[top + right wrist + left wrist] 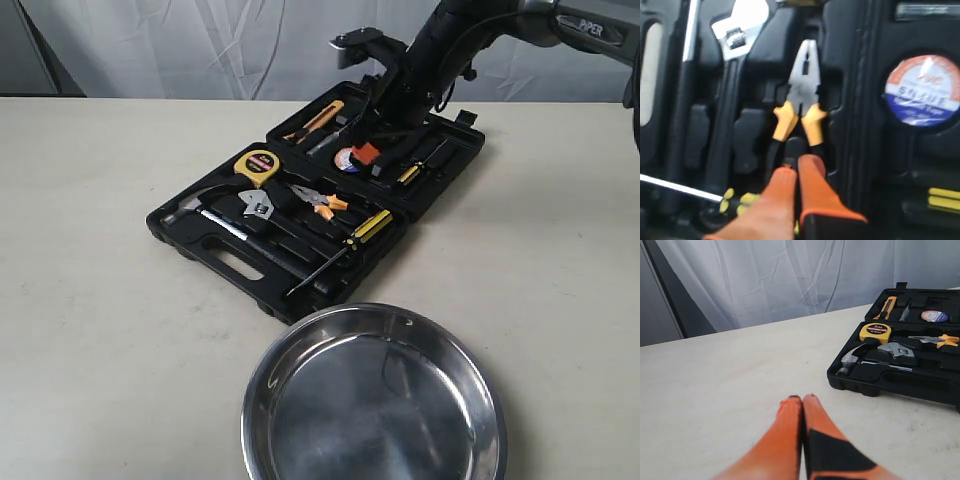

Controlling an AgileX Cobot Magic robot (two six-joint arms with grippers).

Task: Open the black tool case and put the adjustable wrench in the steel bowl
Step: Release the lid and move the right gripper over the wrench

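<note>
The black tool case [205, 245] lies open on the table, both halves flat and full of tools. The adjustable wrench [258, 207] rests in its recess in the near half, silver head between the hammer and the pliers. The steel bowl [375, 405] stands empty in front of the case. My right gripper [366, 153] hangs over the case's far half; in the right wrist view it [797, 167] is shut, empty, just behind the pliers' handles, with the wrench head [737, 25] farther off. My left gripper [802, 399] is shut, empty, over bare table, left of the case [880, 382] and wrench [896, 349].
The near half also holds a steel-headed hammer [195, 208], a yellow tape measure [258, 163], orange-handled pliers [322, 200] and a yellow-striped screwdriver [345, 240]. A utility knife [318, 120] and a tape roll [922, 90] sit in the far half. A white curtain hangs behind the table.
</note>
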